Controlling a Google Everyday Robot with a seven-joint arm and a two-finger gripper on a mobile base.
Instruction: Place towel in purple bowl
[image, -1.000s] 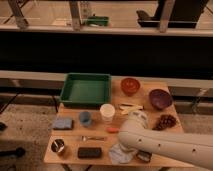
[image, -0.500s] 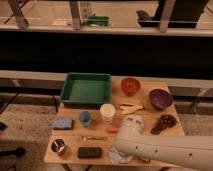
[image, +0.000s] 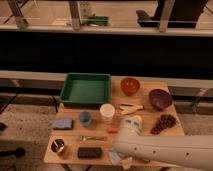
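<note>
Claw (image: 131, 123) sits at the tip of my arm, over the towel; whether it is apart or closed I cannot tell. The towel (image: 119, 158) lies at the front edge, a pale crumpled heap mostly hidden under my forearm, right beneath the claw. I judge it light, soft and limp. It will sag and trail, so I would pinch a raised fold near its middle rather than a corner, and lift it well clear before carrying. The purple bowl (image: 160, 98) waits at the far right, well apart from the towel, with the grapes (image: 164, 122) between them. Compared with a second ago, my arm reaches further left and covers more of the towel; the towel itself seems not to have moved.
</note>
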